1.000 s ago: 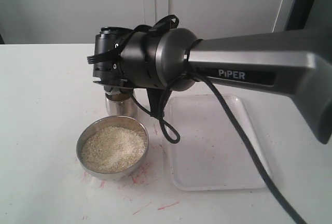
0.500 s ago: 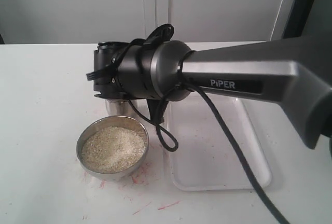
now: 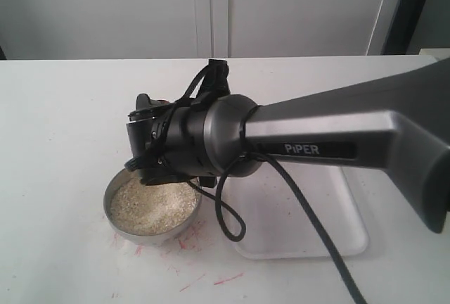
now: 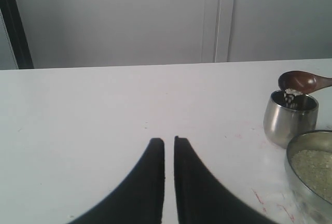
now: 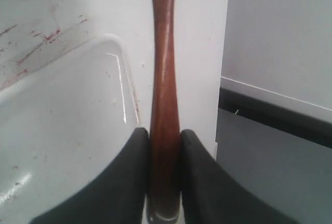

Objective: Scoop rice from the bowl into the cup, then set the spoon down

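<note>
In the left wrist view the dark wooden spoon [image 4: 300, 81] is tipped over the small steel cup [image 4: 289, 119], and rice [image 4: 289, 97] falls from its head into the cup. My right gripper [image 5: 165, 130] is shut on the spoon's slim handle [image 5: 163, 53]. The wide steel bowl [image 3: 112, 223] holds a bed of rice [image 3: 151, 205] just in front of the cup. In the exterior view the right wrist [image 3: 179, 146] hides the cup and the spoon. My left gripper [image 4: 169, 141] hovers over bare table to the left, shut on nothing.
A shallow white tray [image 3: 309, 237] lies right of the bowl, under the right arm and its dangling black cable [image 3: 228, 212]. Red marks [image 3: 204, 279] stain the white table [image 3: 63, 128] near the bowl. A grey cabinet wall stands behind the table.
In the exterior view the right wrist has sunk lower and turned. It now covers the cup, which showed below it a second ago. The bowl and tray have not moved.
</note>
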